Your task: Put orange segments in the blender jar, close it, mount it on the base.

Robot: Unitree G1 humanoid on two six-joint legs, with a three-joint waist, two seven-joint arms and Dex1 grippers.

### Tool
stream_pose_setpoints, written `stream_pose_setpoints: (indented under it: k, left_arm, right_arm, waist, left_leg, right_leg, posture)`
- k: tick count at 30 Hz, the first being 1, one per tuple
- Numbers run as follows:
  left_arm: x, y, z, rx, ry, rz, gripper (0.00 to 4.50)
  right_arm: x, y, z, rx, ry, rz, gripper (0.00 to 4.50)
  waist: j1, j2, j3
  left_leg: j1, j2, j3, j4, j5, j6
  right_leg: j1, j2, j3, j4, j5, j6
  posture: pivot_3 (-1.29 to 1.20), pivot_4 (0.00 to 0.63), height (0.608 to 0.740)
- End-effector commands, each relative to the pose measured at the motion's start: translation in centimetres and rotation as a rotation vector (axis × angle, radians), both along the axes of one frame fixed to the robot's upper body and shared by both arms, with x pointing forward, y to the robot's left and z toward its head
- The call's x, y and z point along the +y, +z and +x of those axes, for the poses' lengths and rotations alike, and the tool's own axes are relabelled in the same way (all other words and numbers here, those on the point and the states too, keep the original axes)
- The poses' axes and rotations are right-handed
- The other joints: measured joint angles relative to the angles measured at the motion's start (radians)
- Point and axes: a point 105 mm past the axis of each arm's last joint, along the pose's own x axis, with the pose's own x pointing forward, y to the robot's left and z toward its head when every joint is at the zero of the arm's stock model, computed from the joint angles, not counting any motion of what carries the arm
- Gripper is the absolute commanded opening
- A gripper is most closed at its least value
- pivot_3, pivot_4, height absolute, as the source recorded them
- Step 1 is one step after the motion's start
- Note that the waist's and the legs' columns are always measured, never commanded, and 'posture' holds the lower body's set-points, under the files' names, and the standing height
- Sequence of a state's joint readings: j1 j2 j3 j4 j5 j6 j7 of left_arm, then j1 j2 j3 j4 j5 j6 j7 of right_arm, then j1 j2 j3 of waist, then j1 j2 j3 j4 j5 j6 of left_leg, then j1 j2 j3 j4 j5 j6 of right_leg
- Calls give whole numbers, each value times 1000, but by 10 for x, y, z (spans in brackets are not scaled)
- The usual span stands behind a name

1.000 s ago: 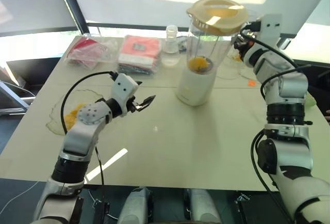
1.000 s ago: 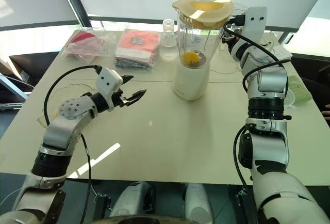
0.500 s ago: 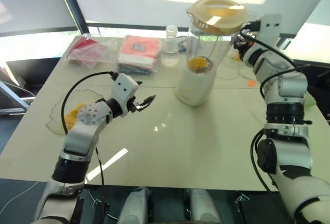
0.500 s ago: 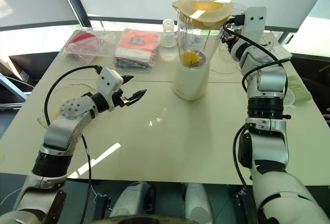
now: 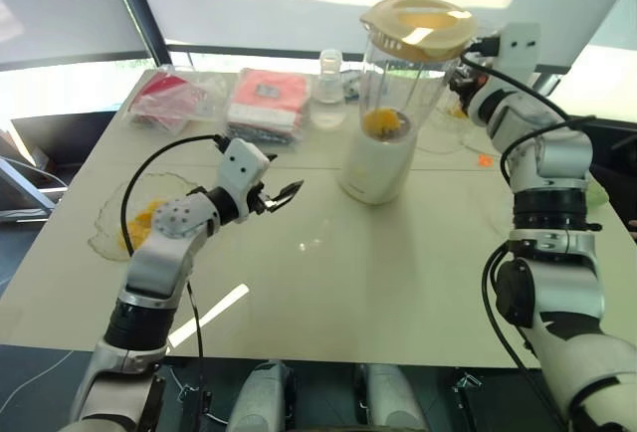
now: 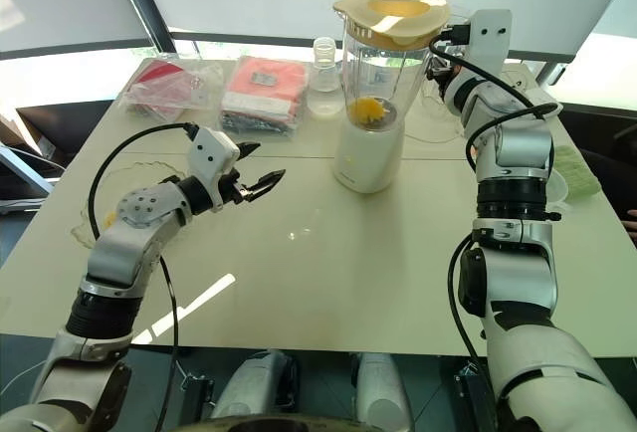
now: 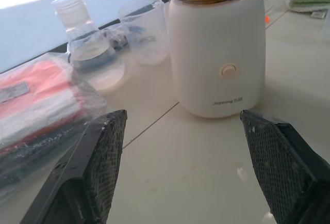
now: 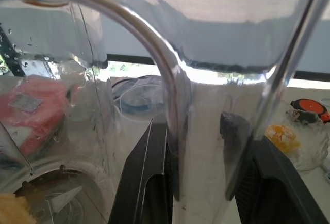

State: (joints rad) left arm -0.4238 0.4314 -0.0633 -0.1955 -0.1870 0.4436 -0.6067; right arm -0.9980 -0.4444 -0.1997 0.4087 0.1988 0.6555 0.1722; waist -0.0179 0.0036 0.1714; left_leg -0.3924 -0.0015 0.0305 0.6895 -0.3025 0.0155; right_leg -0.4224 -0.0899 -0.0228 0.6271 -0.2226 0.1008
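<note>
The clear blender jar [image 5: 403, 84] stands upright on the white base [image 5: 378, 168], with a cream lid [image 5: 416, 26] on its mouth. Orange segments [image 5: 383, 123] lie at the jar's bottom. My right gripper [image 6: 438, 64] is at the jar's far-right side, its black fingers [image 8: 149, 182] closed either side of the clear handle [image 8: 170, 79]. My left gripper [image 5: 284, 195] hovers open and level over the table to the left of the base, pointing at it, with nothing between its fingers [image 7: 98, 167].
A shallow clear dish [image 5: 105, 238] with more orange pieces sits at the table's left edge. Red packets [image 5: 267, 99], a glass flask [image 5: 329, 89] and a small clear cup [image 7: 144, 30] stand behind. A tiny orange square [image 5: 486, 160] and a green cloth [image 6: 577, 168] lie right.
</note>
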Motion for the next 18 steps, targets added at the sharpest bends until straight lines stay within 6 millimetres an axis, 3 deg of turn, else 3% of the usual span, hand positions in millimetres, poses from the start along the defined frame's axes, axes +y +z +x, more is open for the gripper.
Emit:
stream_pose_setpoints:
  k: [1,18]
  left_arm:
    - [0,12,1,-49,1,-7,3659]
    - [-2,11,2,-52,-5,-11,3659]
  right_arm:
    - [1,-47,0,178,-43,-34,884]
    - [6,-63,-8,211,-65,9,884]
  waist:
    - [0,0,0]
    - [-2,-4,-3]
  left_leg:
    - [0,0,0,0,0,0]
    - [1,1,0,-5,0,0]
  right_leg:
    - [0,0,0,0,0,0]
    - [0,0,0,-2,-1,-2]
  posture:
    - [0,150,740]
    - [0,150,740]
